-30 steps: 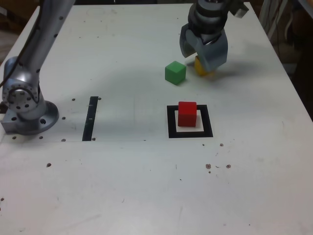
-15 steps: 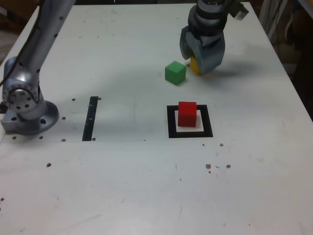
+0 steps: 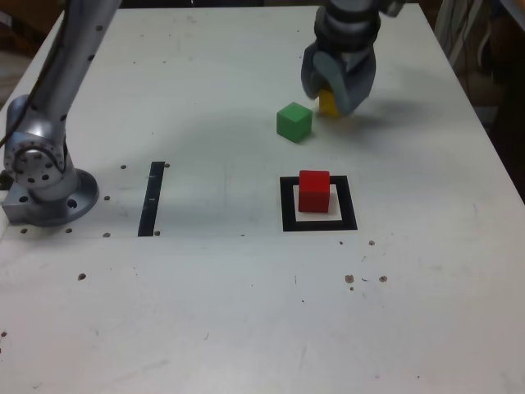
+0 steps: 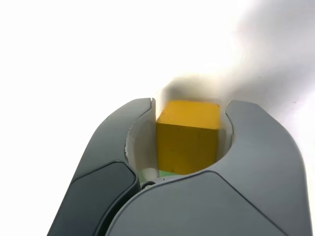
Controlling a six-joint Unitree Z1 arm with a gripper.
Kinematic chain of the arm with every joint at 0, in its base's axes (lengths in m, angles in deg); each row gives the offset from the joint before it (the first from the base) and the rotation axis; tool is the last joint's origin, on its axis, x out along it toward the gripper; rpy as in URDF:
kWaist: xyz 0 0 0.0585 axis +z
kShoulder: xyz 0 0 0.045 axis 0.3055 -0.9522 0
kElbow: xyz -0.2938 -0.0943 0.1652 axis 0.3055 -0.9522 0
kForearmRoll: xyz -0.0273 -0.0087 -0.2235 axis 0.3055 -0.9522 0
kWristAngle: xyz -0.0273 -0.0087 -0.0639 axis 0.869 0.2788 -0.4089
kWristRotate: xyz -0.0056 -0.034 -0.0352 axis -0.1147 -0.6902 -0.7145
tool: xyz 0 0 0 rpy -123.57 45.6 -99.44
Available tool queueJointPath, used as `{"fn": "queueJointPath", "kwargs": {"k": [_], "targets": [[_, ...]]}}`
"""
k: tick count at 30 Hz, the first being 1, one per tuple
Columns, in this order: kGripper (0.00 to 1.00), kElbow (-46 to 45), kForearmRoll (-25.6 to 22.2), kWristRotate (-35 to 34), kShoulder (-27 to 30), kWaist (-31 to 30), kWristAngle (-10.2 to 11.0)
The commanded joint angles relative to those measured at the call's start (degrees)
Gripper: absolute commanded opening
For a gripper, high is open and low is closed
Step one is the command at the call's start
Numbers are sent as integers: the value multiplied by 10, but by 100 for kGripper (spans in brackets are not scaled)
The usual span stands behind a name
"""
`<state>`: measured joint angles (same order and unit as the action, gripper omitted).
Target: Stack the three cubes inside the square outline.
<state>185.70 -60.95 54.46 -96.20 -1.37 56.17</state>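
A broad white table (image 3: 246,312) fills nearly everything I can see from here, its top matte and a little worn. Small dark screw holes and specks dot it, most thickly toward the near side, and a thin black tape strip (image 3: 152,199) runs straight across part of it on the exterior view's left. The light is soft and falls from above, leaving a faint grey shadow over the far middle of the tabletop. Beyond the table's edges the room goes dim: brownish shapes at the far left corner, perhaps boxes or wood, and something dark and cluttered past the right edge.
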Motion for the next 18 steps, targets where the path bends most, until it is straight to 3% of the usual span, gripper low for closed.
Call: {"fn": "queueJointPath", "kwargs": {"k": [1, 6, 10, 14, 18], "targets": [[24, 39, -33, -1, 15, -6, 5], [24, 155, -166, -23, 23, -35, 10], [23, 187, -242, -99, 42, -65, 10], [20, 155, -273, -237, 81, -104, 4], [17, 113, -278, -384, 118, -152, -21]]}}
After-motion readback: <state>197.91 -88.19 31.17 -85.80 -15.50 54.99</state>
